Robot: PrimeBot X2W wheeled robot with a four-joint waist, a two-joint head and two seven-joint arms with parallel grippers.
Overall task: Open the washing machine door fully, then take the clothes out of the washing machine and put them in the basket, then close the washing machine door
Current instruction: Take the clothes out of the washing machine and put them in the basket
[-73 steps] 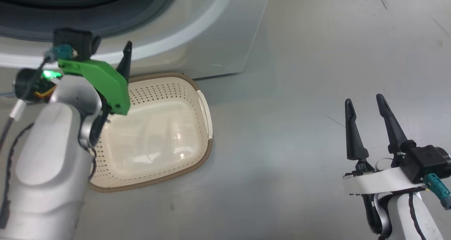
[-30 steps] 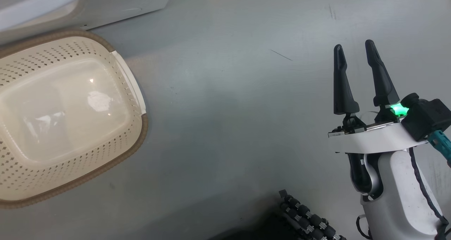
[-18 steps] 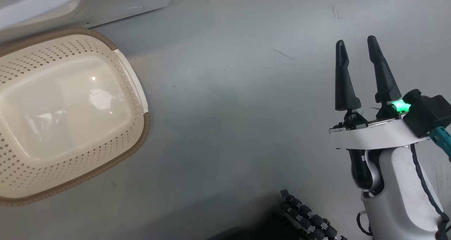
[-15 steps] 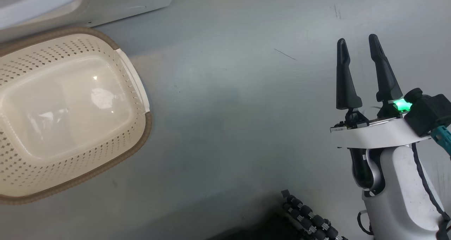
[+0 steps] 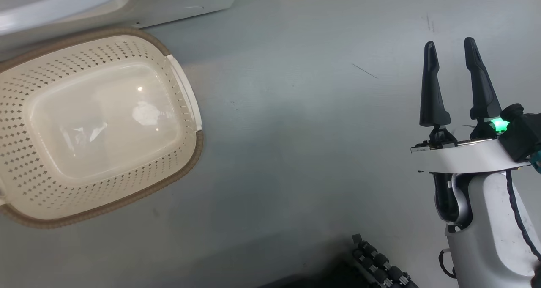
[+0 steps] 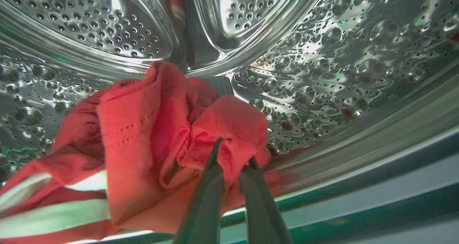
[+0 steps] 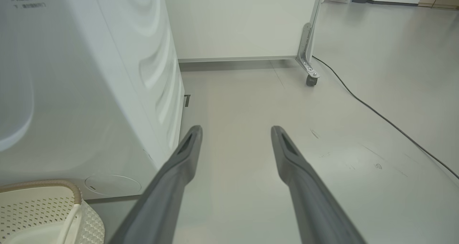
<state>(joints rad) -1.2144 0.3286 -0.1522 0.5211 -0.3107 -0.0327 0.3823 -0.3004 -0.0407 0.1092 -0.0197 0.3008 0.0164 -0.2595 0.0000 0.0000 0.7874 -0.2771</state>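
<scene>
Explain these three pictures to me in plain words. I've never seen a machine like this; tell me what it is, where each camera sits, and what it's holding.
This is a wheeled robot with two arms, each ending in a two-fingered gripper. One camera sits on its head, looking down at the floor: there you see an empty cream basket beside the white washing machine, and the right gripper, open and holding nothing. The other cameras sit on the wrists. The left wrist's looks inside the steel drum, where the left gripper is shut on the red clothes. The right wrist's looks along the machine's side.
</scene>
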